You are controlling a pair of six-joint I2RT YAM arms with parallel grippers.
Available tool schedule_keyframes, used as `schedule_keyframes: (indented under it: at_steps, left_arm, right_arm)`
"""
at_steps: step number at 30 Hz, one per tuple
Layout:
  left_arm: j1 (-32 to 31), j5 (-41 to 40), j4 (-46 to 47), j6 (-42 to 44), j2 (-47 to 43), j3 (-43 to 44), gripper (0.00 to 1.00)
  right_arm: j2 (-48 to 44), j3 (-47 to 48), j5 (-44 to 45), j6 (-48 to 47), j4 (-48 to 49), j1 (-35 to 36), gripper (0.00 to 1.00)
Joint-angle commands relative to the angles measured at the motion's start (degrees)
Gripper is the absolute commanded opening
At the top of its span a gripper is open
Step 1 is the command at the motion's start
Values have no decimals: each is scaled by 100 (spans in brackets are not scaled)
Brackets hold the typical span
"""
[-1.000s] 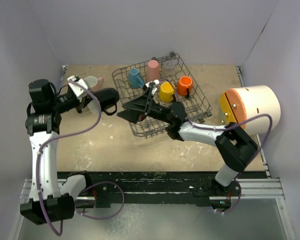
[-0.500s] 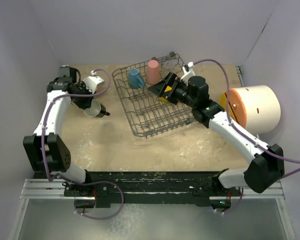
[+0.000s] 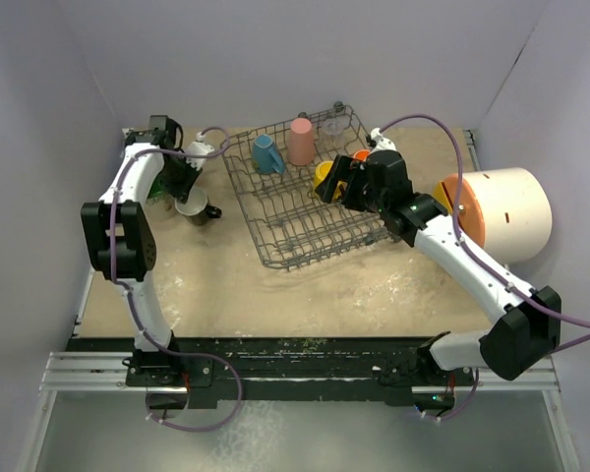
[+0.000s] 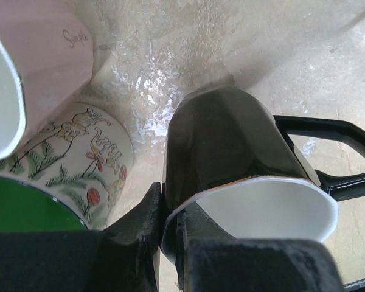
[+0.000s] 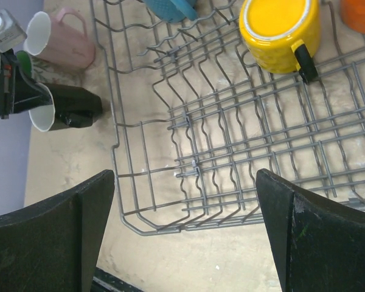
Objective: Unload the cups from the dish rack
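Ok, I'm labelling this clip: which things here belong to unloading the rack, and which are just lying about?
Job: dark grey wire dish rack; in it, blue mug, yellow mug, orange mug, tall pink tumbler, clear glass; outside it, black mug, pale pink mug, cream mug with green inside.
Lying about: big white cylinder with orange end.

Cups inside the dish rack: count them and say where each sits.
5. The blue mug, pink tumbler and clear glass sit along the dish rack's far side; yellow mug and orange mug just nearer, half hidden under the right gripper from above.
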Motion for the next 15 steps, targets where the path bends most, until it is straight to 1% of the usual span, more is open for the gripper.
schedule_keyframes:
  at_steps: [1,10,11,12,13,15]
  left_arm:
    - [-124,-83,-255,-93,211,613,0]
    - [-194,-41,-245,-263,665,1056,0]
    - [-214,-93,-249,-283,715,1099,4]
    - [-240,-145,-249,-309,771,1159,14]
    - [-266,-194,-264,-345,802,1186,20]
    - [-292,-256,-229,-374,802,1181,25]
  right_arm:
    - [-94,-62,238,-181,-49,-27,100]
    - [-97,-129,190,-125,14,-33,100]
    - [-98,-129,200,-128,21,-33,100]
    - [-99,-137,221,-135,24,-32,100]
    - [-92,-138,258,-160,23,-35,100]
    - [-71,-111,344,-234,-15,-32,100]
